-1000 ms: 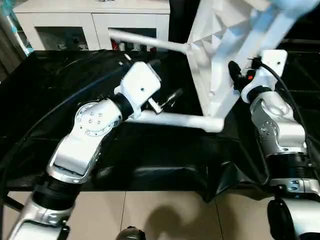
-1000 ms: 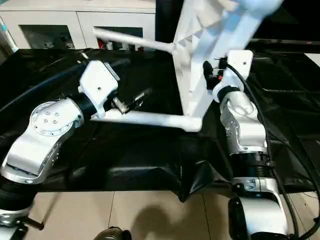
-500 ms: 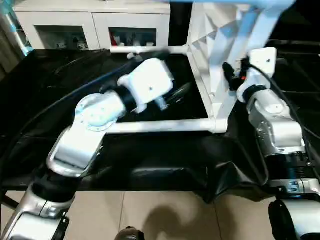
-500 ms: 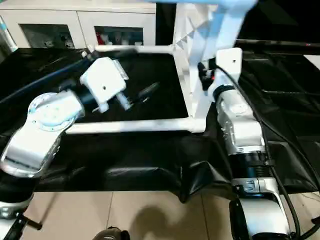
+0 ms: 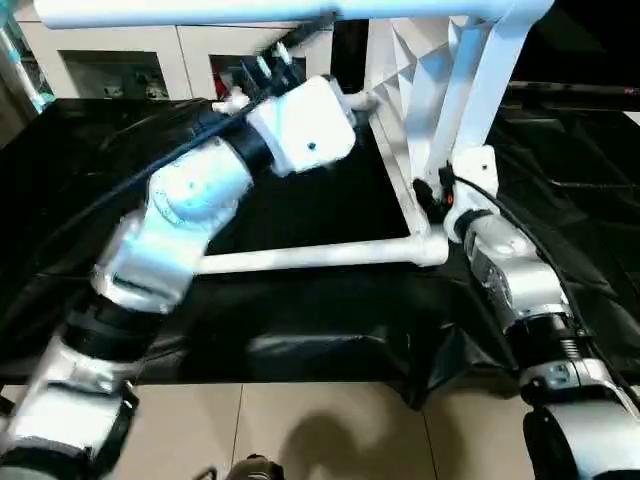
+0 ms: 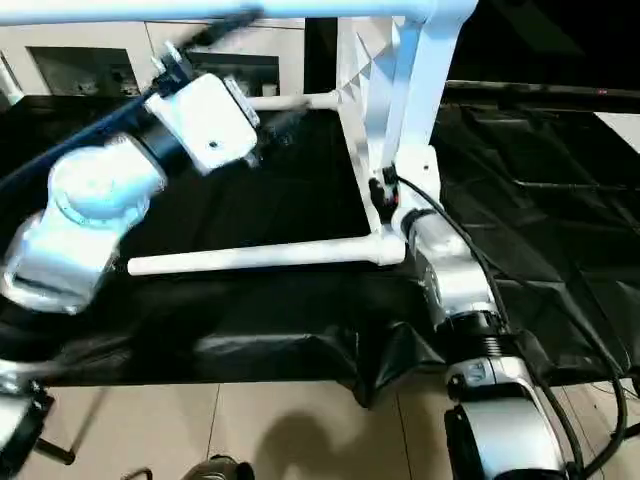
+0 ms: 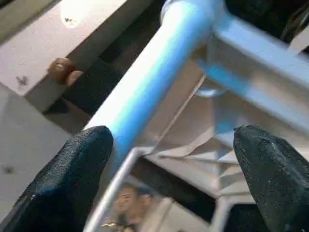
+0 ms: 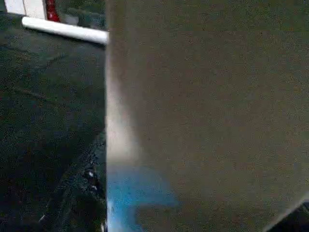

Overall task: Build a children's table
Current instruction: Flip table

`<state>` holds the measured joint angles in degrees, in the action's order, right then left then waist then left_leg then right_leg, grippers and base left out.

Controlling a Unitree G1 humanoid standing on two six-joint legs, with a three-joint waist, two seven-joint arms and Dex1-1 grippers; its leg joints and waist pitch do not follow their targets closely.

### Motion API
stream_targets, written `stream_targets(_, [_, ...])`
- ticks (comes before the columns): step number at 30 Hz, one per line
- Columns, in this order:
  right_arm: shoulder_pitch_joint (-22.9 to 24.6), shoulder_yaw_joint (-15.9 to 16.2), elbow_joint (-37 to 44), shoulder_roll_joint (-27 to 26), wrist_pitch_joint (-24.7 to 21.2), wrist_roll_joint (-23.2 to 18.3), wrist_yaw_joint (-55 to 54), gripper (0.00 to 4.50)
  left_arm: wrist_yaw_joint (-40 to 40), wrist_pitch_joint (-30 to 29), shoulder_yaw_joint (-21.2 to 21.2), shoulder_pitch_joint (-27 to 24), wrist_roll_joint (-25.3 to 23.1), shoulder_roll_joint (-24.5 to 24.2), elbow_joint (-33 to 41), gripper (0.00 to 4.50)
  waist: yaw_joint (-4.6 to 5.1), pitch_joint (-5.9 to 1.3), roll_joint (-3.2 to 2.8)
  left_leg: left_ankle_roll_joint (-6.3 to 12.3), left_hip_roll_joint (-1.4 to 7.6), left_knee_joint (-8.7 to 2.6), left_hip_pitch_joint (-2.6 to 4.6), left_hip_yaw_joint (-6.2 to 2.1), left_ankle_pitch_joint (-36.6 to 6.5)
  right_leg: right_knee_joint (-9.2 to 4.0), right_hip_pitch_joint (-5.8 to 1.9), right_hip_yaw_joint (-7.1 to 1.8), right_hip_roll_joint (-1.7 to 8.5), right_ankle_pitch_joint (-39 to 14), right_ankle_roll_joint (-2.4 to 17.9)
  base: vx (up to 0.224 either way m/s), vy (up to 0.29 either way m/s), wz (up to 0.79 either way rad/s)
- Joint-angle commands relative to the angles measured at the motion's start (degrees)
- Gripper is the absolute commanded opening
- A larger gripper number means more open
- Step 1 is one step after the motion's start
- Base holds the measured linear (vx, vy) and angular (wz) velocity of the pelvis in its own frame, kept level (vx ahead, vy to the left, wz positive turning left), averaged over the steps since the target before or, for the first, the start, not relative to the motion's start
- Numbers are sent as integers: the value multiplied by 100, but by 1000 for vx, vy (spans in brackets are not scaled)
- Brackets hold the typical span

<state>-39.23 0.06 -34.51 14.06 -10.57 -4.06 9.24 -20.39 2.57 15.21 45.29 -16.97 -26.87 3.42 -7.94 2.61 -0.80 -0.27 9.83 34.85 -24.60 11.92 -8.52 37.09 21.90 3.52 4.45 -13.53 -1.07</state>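
No text, label, brand, number or sign can be read in any of the views.

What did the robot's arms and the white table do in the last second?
The left gripper swung up and away from the lower leg, toward the upper leg, its fingers wide open and holding nothing. The table, on its side, tipped more upright, so the lower leg levelled out. The right arm drew back and lower along the tabletop's near edge. The black cloth stayed put.
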Motion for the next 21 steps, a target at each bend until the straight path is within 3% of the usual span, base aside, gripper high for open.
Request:
stream_targets(1, [-141, -29, -120, -57, 130, -5, 85, 270, 242, 147, -61, 146, -276, -61, -209, 449, 29, -414, 41, -375, 371, -410, 298, -228, -1107, -379, -122, -264, 443, -43, 955, 0, 0, 0])
stream_targets(4, [-168, -25, -197, -60, 193, -1, 98, 241, 657, 427, -163, 313, -550, -100, -343, 449, 26, -419, 32, -376, 370, -409, 295, -230, -1105, -371, -120, -260, 438, 25, 987, 0, 0, 0])
stream_targets(14, [-241, -69, -399, -75, 446, 63, 123, 199, 1240, 364, -196, 720, -1198, -197, -1209, 449, 21, -448, -14, -368, 351, -380, 294, -238, -992, -324, -128, -245, 430, 437, 1064, 0, 0, 0])
stream_targets(16, [-240, -66, -389, -86, 459, 63, 108, 196, 1245, 278, -202, 757, -1206, -190, -1331, 449, 17, -442, -42, -389, 355, -389, 307, -242, -1099, -335, -116, -244, 430, 377, 1094, 0, 0, 0])
stream_targets(21, [-268, -82, -361, -94, 526, 82, 71, 195, 1291, 159, -411, 735, -944, -5, -1408, 416, 16, -440, -29, -389, 358, -394, 295, -244, -1138, -336, -133, -241, 443, 421, 1163, 0, 0, 0])
